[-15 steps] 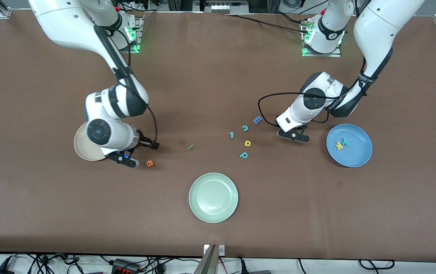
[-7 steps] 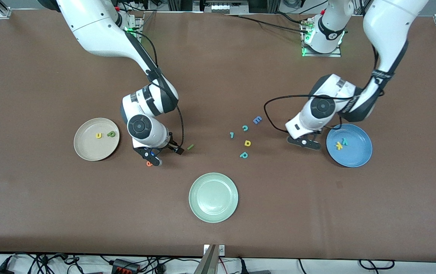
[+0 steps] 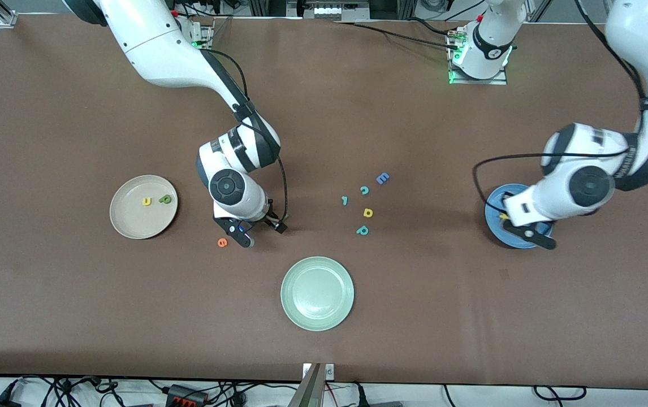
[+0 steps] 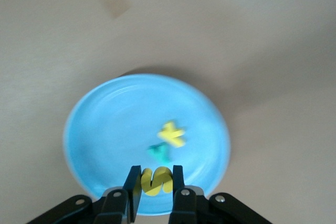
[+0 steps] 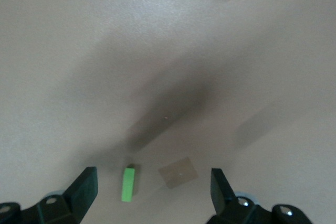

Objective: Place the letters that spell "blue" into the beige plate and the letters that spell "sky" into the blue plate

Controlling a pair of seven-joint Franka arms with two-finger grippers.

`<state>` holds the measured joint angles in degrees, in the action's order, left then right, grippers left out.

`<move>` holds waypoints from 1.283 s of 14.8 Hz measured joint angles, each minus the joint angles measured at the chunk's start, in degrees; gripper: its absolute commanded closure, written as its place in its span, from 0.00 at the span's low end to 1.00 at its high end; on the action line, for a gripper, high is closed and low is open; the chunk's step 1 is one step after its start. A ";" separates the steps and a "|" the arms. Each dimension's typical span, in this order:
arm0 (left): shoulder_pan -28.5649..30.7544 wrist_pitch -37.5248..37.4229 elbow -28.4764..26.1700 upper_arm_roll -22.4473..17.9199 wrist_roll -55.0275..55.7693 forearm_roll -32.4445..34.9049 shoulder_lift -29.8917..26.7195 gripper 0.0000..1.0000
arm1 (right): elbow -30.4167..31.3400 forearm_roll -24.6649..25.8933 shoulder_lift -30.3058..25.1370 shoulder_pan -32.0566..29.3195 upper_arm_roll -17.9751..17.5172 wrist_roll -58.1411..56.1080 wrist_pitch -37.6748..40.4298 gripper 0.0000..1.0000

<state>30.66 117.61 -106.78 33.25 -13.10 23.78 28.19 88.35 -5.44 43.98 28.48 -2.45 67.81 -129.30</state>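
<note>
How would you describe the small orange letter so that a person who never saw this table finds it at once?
Start at the beige plate toward the right arm's end of the table. Between it and the pale green plate, beside the right pincer, lies the orange e. It is the only orange letter, alone on bare table.

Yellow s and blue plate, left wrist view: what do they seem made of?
Yellow s: likely soft foam, a thick matte cut-out with flat sides, held in the left gripper.
Blue plate: probably plastic or glazed ceramic, smooth with a faint sheen.
</note>
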 measured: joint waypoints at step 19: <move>3.05 -26.84 20.16 13.44 8.75 -0.01 2.78 0.00 | -1.15 0.00 2.73 2.89 0.02 3.67 -3.65 0.72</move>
<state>33.72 90.76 -86.61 46.69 -4.35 23.77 30.97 87.20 -5.45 46.72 31.37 -2.43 71.48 -132.95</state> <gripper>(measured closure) 0.000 0.463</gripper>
